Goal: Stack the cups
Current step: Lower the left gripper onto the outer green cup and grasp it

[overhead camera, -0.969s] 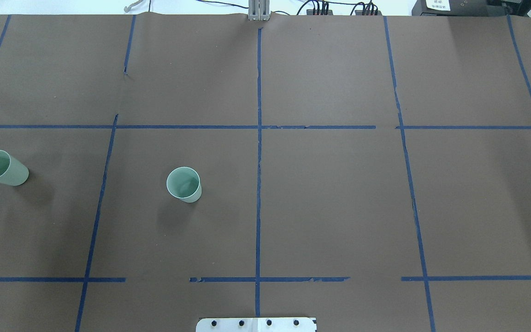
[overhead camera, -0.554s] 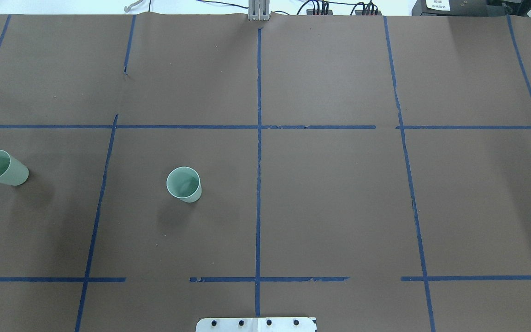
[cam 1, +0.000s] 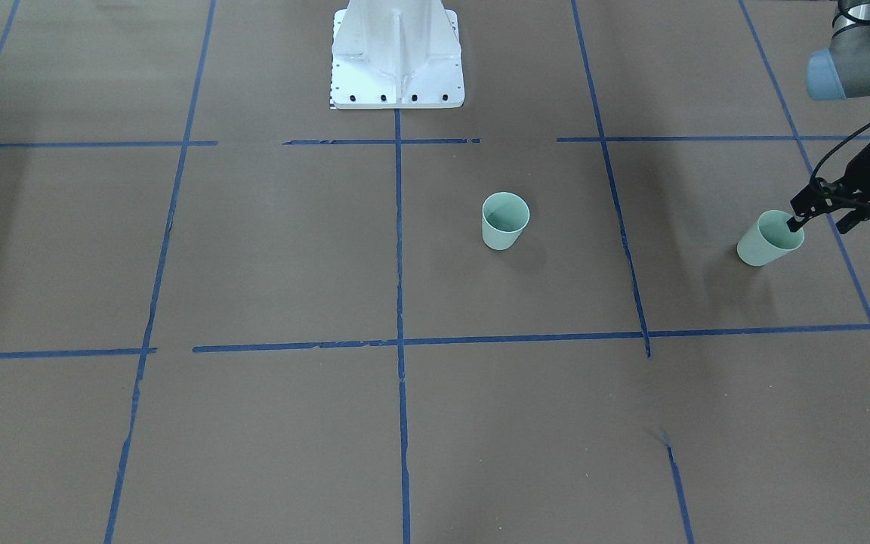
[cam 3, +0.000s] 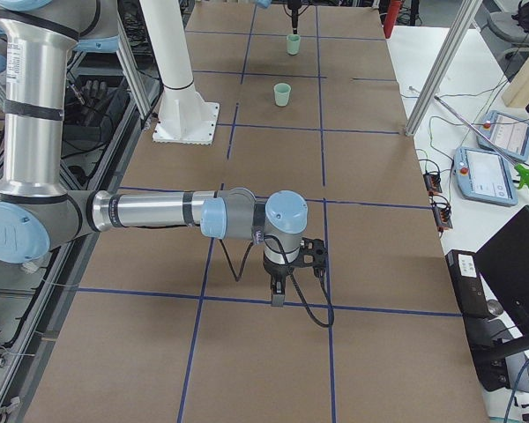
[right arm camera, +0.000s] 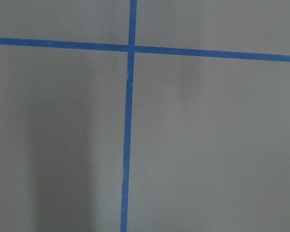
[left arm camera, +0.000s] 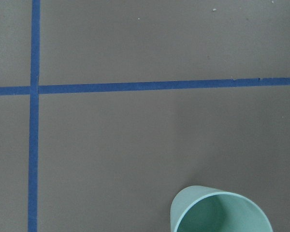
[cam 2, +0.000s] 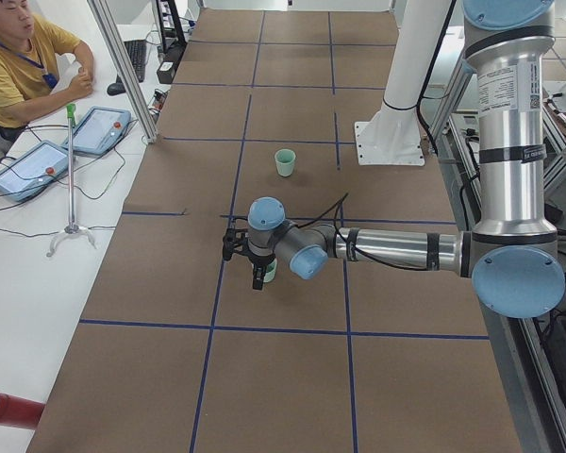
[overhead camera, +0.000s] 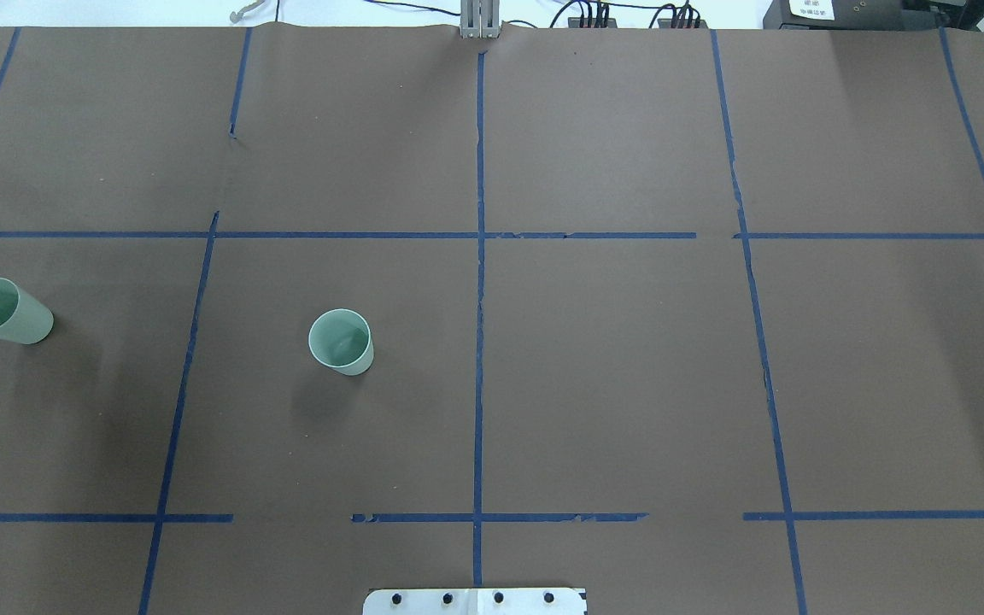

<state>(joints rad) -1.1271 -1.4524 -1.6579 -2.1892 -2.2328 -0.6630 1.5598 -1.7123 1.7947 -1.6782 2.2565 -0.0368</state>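
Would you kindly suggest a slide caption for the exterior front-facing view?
Left hand open at the rim of the outer cup; the second cup stands apart, nearer the robot's base.

2 pale mint-green cups, brown table paper with a blue tape grid, white robot base

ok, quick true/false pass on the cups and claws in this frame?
1. The centre cup and the outer cup both stand upright. True.
2. The cups are already nested. False: they stand apart, with a blue tape line between them.
3. The left claw is at the outer cup's rim. True.
4. The right claw holds a cup. False: it hangs over the table, far from both cups.
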